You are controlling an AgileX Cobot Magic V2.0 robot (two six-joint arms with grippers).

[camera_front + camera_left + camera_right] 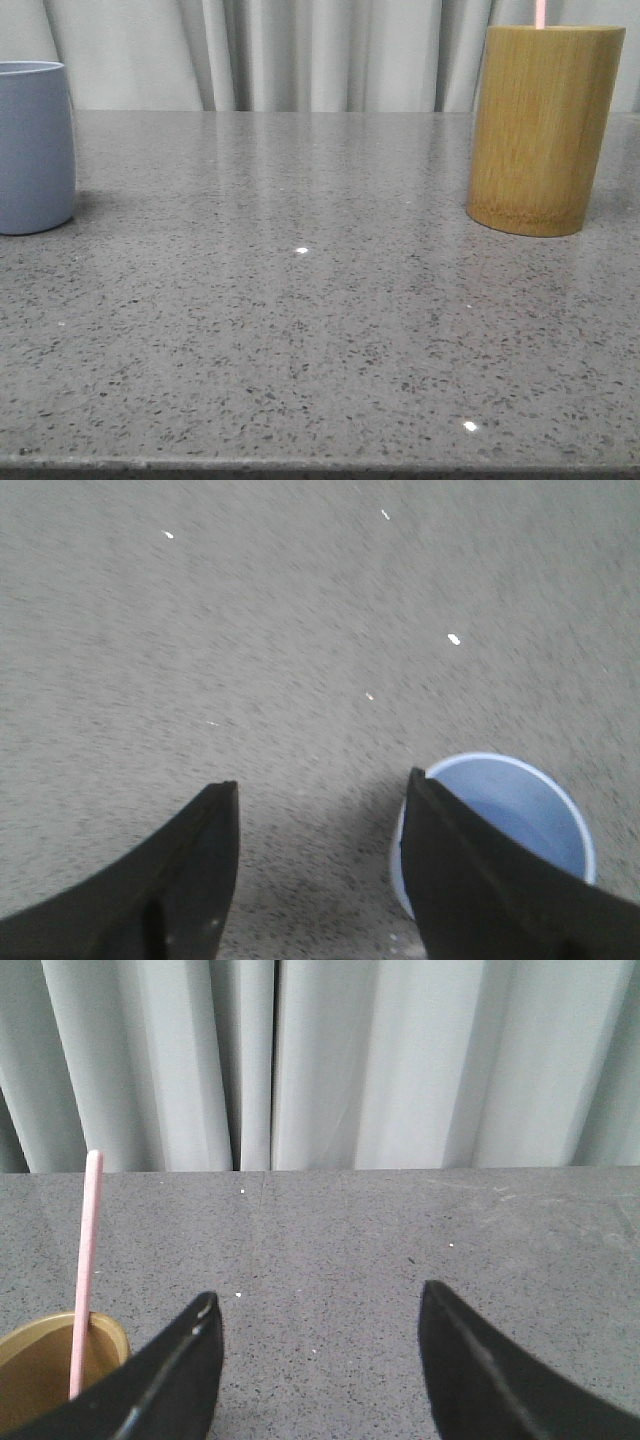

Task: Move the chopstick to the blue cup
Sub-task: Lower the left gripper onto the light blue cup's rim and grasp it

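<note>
A pale pink chopstick stands in the bamboo cylinder; in the front view only its tip shows above the cylinder at the right. The grey-blue cup stands at the far left of the table. In the left wrist view the cup is seen from above, partly behind one finger. My left gripper is open and empty above the table beside the cup. My right gripper is open and empty, beside the bamboo cylinder. Neither gripper shows in the front view.
The grey speckled table runs from the front edge to pale curtains behind. Between the cup and the bamboo cylinder there is only table surface.
</note>
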